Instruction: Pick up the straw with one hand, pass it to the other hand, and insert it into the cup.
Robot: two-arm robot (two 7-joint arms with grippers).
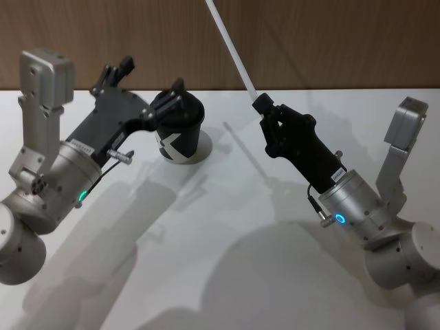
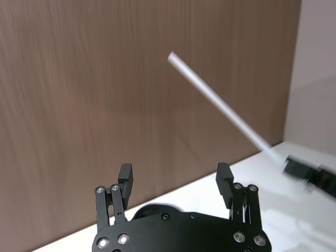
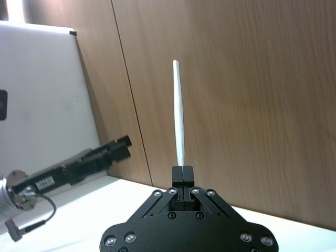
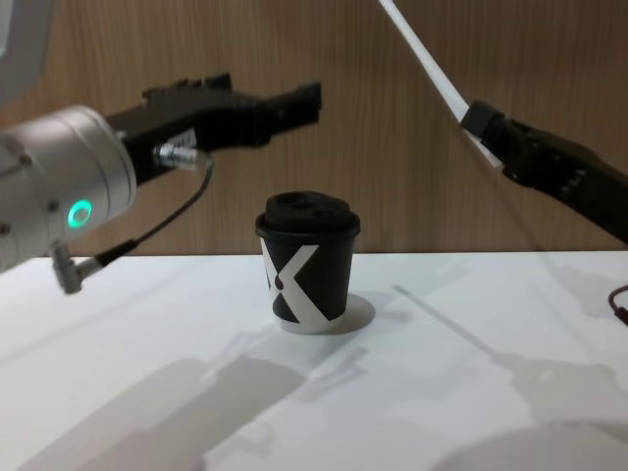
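Gripping the straw (image 1: 234, 51) at its lower end, the right gripper (image 1: 263, 104) sits right of centre in the head view, raised off the table (image 1: 206, 261), with its jaws closed tight on the straw. The straw slants up and to the left from there and runs out of the top edge. In the right wrist view the closed fingers (image 3: 182, 173) pinch the straw (image 3: 179, 115), which stands up against the wood wall (image 3: 252, 105).

The left gripper (image 1: 152, 77) is at upper left of the head view with its jaws wide open, holding nothing. One finger overlaps the cup (image 1: 182, 141). In the chest view the left gripper (image 4: 260, 93) hangs above the cup (image 4: 304, 260), clear of the lid. The left wrist view shows its two fingertips (image 2: 125, 176) well apart, with the straw (image 2: 220, 105) crossing beyond them at upper right and touching neither.

The cup stands upright on the table at upper centre of the head view, lid on. The straw is well apart from it, up and to the right.
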